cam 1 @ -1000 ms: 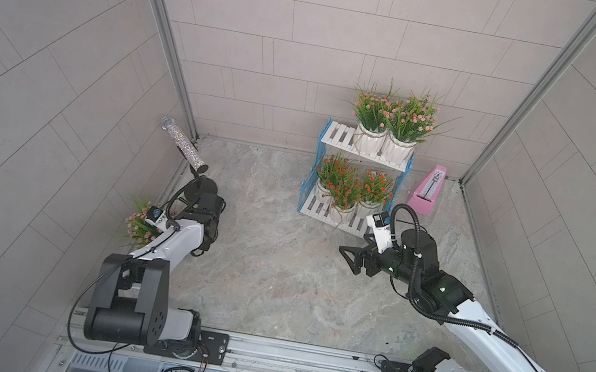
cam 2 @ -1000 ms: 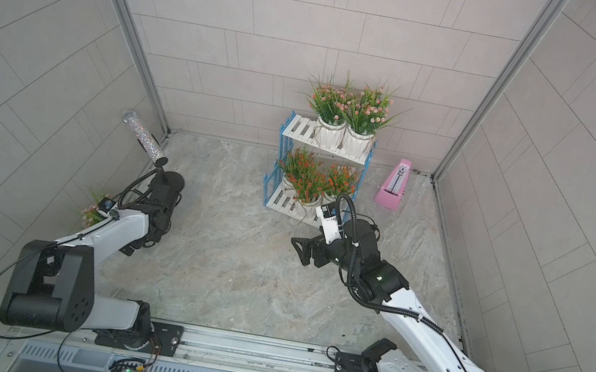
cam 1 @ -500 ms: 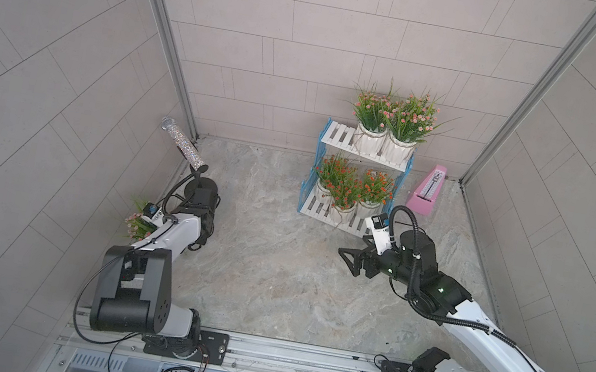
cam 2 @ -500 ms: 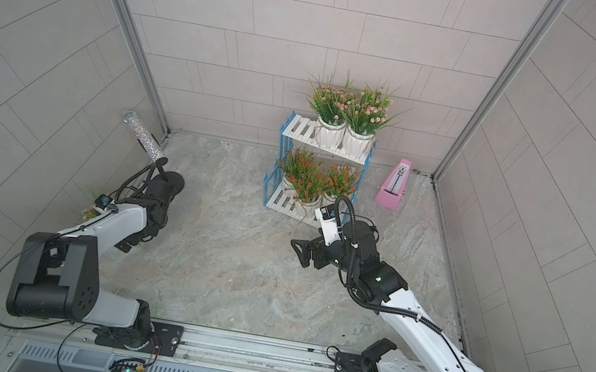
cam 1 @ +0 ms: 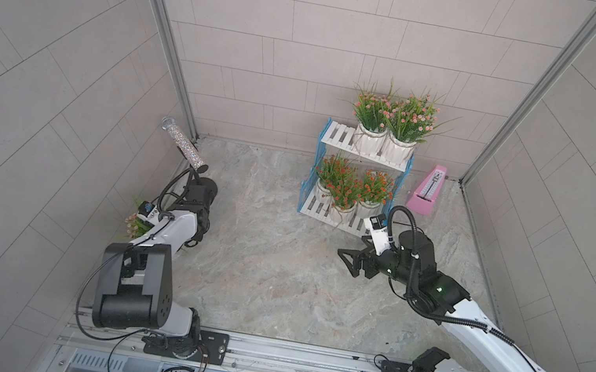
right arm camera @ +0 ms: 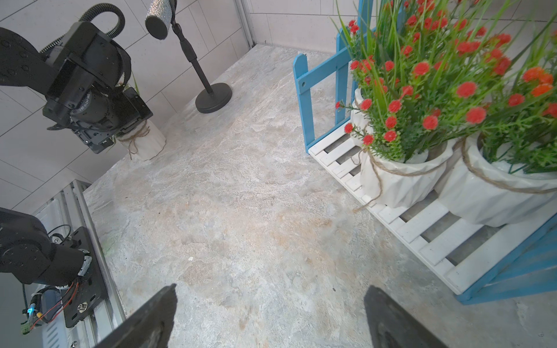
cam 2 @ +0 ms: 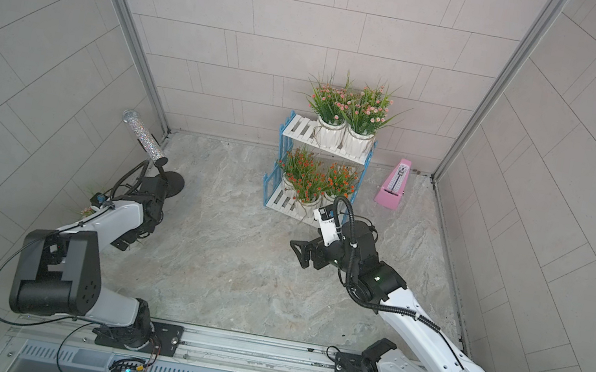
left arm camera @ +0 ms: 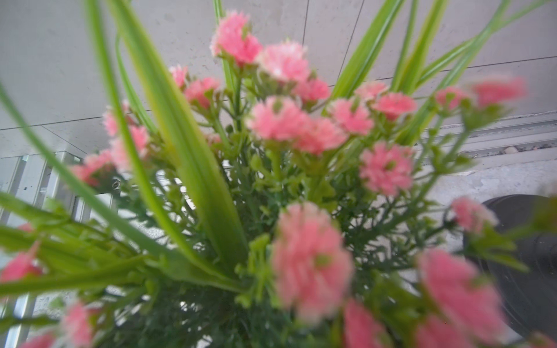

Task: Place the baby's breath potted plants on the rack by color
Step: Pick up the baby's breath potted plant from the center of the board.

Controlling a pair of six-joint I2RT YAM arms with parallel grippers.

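The rack (cam 1: 338, 136) (cam 2: 299, 131) stands at the back, blue-framed with white slats. In both top views two pink baby's breath potted plants (cam 1: 368, 141) sit on its upper shelf and three orange-red ones (cam 1: 342, 209) (right arm camera: 391, 177) on the lower shelf. A third pink plant (cam 1: 135, 222) (left arm camera: 280, 126) stands by the left wall; its white pot (right arm camera: 144, 144) shows in the right wrist view. My left gripper (right arm camera: 122, 132) sits at that pot's rim, its fingertips hidden by foliage and the wrist. My right gripper (cam 1: 347, 262) (right arm camera: 271, 289) hovers open and empty over the floor in front of the rack.
A glittery microphone (cam 1: 184, 142) on a black stand (right arm camera: 214, 96) stands just behind the left arm. A pink metronome (cam 1: 427, 193) sits right of the rack. Tiled walls close in three sides, and the arms' base rail (cam 1: 259, 350) runs along the front.
The left arm has shifted slightly toward the left wall, bringing its wrist further over the pink plant there. The right arm has barely shifted.
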